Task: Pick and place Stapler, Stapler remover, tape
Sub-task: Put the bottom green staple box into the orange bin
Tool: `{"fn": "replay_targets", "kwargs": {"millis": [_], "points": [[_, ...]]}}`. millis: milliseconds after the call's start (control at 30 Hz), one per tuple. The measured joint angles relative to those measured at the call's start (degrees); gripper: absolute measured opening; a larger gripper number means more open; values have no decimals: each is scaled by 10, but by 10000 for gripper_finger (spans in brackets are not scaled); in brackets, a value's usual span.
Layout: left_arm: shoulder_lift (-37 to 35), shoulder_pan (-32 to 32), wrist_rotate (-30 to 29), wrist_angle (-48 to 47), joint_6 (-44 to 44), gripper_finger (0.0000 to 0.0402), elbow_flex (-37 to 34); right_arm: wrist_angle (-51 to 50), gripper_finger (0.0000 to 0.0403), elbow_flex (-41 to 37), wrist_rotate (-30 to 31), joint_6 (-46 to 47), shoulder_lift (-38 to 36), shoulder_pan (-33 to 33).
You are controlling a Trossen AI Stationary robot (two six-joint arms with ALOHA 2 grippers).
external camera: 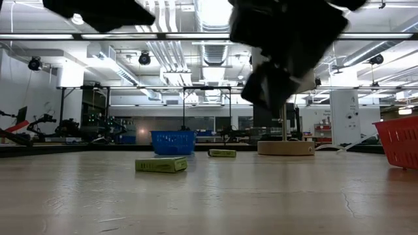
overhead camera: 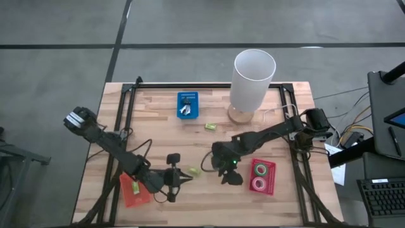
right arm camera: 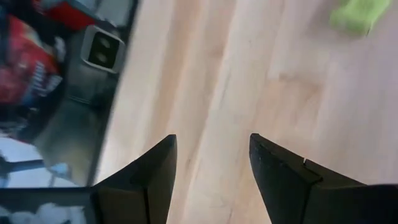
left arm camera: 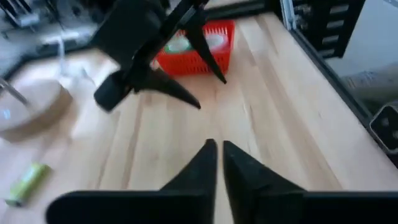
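Note:
Two tape rolls [overhead camera: 259, 177] lie in the red tray [overhead camera: 271, 179] at the table's near right, which also shows in the left wrist view [left arm camera: 198, 57]. A small metallic thing [overhead camera: 185, 111] sits in the blue tray [overhead camera: 188, 96] at the far middle; I cannot tell what it is. No stapler shows. My right gripper [overhead camera: 227, 176] hangs open above bare wood just left of the red tray [right arm camera: 211, 152]. My left gripper [overhead camera: 185, 180] is shut, high over the near middle [left arm camera: 219, 152], pointing toward the right gripper [left arm camera: 186, 74]. Both touch nothing.
A small green box [overhead camera: 194, 171] [external camera: 161, 164] lies between the grippers, another [overhead camera: 210, 126] farther back. An orange tray [overhead camera: 130, 196] with a green item sits at the near left. A tall white cylinder [overhead camera: 253, 76] on a wooden base [external camera: 285, 147] stands at the far right.

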Motion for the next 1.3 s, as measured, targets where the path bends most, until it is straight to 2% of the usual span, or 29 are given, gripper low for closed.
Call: {"fn": "replay_targets", "kwargs": {"millis": [100,300,467,533,667,833,1100,1300], "points": [[14,22,40,-14,-21,68,-1,32,192,-33,25,17,0,17],[36,85,95,-59,-62,173,-1,101,183,-68,27,25,-3,37],[60,149,207,-79,-61,221,-1,103,174,-73,28,12,-28,39],[70,166,253,-87,-49,226,-1,114,171,-78,28,4,-44,39],[88,176,284,-105,-32,227,-1,122,166,-94,48,0,-80,40],[120,179,270,-95,13,227,2,131,168,-113,102,-2,-127,45],[184,181,267,-79,31,227,33,146,160,-126,116,2,-174,48],[191,181,269,-78,13,219,38,150,150,-126,123,0,-180,47]]}}
